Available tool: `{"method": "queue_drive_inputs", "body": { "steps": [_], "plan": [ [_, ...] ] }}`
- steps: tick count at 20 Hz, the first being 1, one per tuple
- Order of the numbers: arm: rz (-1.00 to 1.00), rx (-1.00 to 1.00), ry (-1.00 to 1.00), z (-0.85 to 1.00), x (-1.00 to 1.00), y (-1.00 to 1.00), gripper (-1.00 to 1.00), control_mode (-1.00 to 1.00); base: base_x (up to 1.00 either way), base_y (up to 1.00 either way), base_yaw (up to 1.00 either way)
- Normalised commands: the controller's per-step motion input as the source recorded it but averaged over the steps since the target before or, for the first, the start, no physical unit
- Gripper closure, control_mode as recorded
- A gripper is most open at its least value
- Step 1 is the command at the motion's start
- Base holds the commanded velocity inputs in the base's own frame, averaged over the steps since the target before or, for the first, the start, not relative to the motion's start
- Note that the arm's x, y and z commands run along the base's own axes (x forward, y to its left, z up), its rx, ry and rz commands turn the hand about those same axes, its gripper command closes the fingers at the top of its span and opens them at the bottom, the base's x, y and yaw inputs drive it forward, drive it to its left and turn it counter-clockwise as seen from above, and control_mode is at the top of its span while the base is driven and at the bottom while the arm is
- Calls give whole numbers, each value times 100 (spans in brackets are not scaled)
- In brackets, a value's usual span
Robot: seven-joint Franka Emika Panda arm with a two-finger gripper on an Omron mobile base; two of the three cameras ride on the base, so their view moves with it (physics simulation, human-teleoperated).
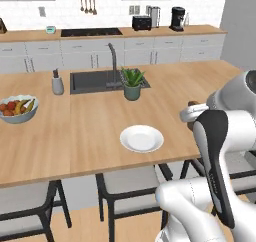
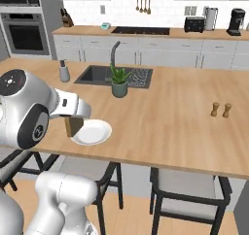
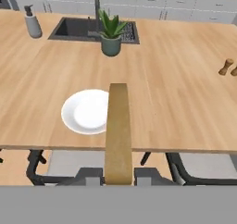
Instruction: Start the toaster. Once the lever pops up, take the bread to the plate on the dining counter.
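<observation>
The bread (image 3: 118, 135) sits edge-on between the gripper's (image 3: 118, 174) two dark finger tips, which are clamped shut on its lower end; in the hand view it rises as a narrow tan-brown strip from the bottom middle, its top edge overlapping the right rim of the plate (image 3: 85, 111). In the right base view the same slice shows as a small brown block under the white wrist, just beside the plate's left edge (whether it touches the rim or hangs above it cannot be told from these angles).

The plate is round, white and shallow, and lies bare on the dining counter (image 1: 75, 136), close to the near edge and above the dark chairs (image 1: 127, 186) tucked under it. Beyond the plate, toward the middle of the counter, a small potted plant (image 1: 132, 83) stands at the front right corner of the inset dark sink (image 1: 92, 81), with a grey faucet (image 1: 113, 61) rising behind it. A soap dispenser (image 1: 57, 82) stands just left of the sink, and a fruit bowl (image 1: 17, 108) rests well apart near the counter's left end. Two small wooden shakers (image 2: 220, 109) stand together far off to the right of the plate.

On the back counter along the wall, the toaster (image 1: 141, 22) stands between the black hob (image 1: 91, 32) and the taller coffee machine (image 1: 177, 19).
</observation>
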Motion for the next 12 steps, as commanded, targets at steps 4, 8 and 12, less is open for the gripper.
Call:
{"method": "queue_drive_inputs", "body": {
  "steps": [4,8,12],
  "plan": [
    [0,0,0,0,0,0,100,100,51,52,-22],
    [0,0,0,0,0,0,100,100,9,36,-6],
    [0,0,0,0,0,0,100,100,-11,17,0]
  ]
}}
